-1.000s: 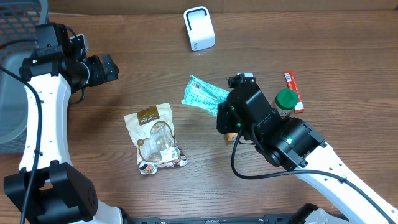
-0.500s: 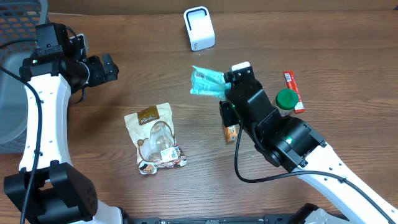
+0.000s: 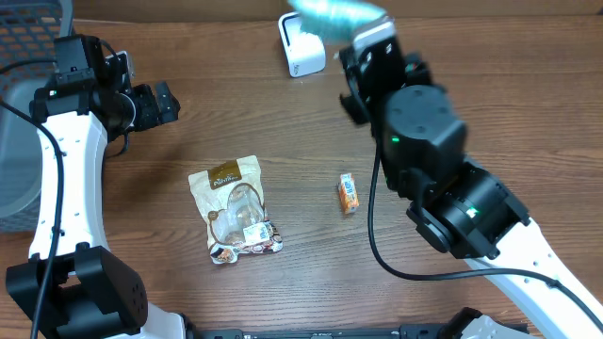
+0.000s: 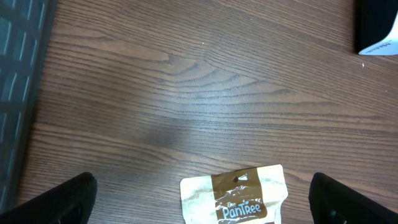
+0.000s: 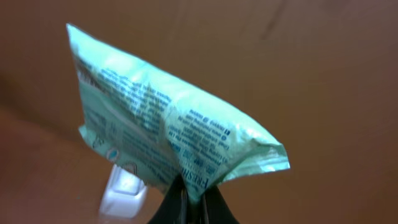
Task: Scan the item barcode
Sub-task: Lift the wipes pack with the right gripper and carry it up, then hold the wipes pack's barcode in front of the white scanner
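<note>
- Pinching the green packet (image 5: 168,124) in right gripper (image 5: 193,198) jaws, above the white scanner (image 3: 301,52).
- Spread wide on the left gripper (image 3: 158,102), near the snack pouch (image 4: 236,199).

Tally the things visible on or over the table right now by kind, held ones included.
Brown-and-cream snack pouch: 1
Teal packet, pinched in the right gripper: 1
Small orange packet: 1
White scanner: 1
Grey basket: 1
Total: 5
</note>
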Controlling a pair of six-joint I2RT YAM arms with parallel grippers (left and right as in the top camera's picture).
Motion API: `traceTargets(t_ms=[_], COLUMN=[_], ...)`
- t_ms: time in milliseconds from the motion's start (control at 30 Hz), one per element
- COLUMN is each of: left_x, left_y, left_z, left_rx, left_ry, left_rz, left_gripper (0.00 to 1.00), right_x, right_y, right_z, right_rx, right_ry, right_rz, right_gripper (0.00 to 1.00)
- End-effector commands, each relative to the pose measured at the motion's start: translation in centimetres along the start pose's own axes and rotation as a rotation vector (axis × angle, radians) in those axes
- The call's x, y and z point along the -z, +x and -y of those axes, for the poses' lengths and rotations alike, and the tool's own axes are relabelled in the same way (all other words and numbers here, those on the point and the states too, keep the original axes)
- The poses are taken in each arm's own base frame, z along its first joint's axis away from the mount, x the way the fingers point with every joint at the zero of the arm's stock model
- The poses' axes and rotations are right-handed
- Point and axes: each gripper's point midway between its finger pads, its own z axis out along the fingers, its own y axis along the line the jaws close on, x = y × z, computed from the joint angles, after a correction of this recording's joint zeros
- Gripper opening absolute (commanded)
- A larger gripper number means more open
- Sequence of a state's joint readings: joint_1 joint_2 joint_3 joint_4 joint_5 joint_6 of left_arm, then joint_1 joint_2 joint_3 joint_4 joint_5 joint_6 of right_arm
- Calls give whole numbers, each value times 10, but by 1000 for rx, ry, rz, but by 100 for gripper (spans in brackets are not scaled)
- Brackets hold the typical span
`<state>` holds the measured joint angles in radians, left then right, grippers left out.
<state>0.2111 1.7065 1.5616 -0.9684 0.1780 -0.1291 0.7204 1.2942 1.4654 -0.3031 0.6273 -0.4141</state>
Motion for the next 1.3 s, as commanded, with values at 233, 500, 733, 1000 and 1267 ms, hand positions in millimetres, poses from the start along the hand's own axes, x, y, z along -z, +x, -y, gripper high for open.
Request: traceTargets(t_ms=[233,500,733,1000,1267], left_x=[0,0,0,0,0], left_y=[-1,-1,-1,-1,-1], left_z=[0,0,0,0,0], left_rx=[7,7,7,7,7], left_ry=[-4,-4,-4,-4,-4], left_rz=[3,3,4,4,4], left_gripper=[100,100,100,100,100], right_x=[-59,-117,-166,-202,-224], right_y=[-17,15,75,110,157], right_z=[-8,-40,-65,-79,-107], right_rx=[567,669,724,697,740], right_ry=[237,288,250,272,202], right_rz=[44,40,-18,43,22], right_gripper=[4,4,4,4,4])
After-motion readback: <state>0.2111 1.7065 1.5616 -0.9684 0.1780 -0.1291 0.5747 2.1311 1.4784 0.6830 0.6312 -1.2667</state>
